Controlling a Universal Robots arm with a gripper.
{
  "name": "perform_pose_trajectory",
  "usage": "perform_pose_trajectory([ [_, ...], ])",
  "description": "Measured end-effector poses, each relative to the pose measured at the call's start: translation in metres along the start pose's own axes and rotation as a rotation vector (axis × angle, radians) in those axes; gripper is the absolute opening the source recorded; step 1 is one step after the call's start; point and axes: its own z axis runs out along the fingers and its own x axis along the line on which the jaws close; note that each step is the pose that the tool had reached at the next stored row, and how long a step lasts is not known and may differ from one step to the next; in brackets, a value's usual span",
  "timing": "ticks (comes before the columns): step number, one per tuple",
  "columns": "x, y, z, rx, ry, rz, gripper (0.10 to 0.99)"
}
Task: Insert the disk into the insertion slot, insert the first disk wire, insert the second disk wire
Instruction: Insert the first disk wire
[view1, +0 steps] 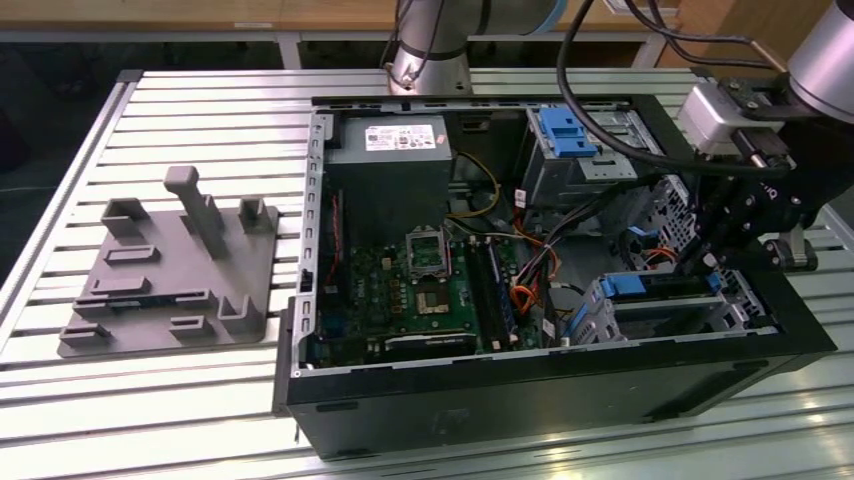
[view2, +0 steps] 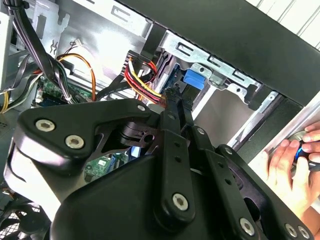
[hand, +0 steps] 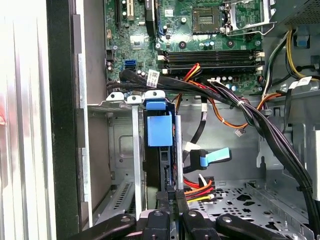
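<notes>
The disk (hand: 159, 131) sits edge-on inside the insertion slot (hand: 122, 150), a low perforated metal cage, with the disk's blue carrier tab facing out. In the exterior view the disk (view1: 611, 287) lies in the insertion slot (view1: 701, 312) at the near right corner of the open case. My gripper (hand: 171, 196) stands right behind the disk, its fingers close together on the black end of a red-and-yellow disk wire (hand: 197, 187). In the second wrist view my gripper (view2: 175, 95) points at the blue tab (view2: 192, 80). Another black disk wire with a blue connector (hand: 215, 157) hangs loose beside it.
The case holds a motherboard (view1: 414, 290), a power supply (view1: 387, 160), a taller grey bay with a blue latch (view1: 567, 135) and bundles of black cables (hand: 260, 120). A grey fixture plate (view1: 160, 280) lies on the slatted table. A person's hand (view2: 287, 170) rests outside the case wall.
</notes>
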Motion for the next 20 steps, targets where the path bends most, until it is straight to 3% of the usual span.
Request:
perform_pose_trajectory([
  [20, 0.0002, 0.0000, 0.0034, 0.000, 0.0001, -0.013, 0.165],
])
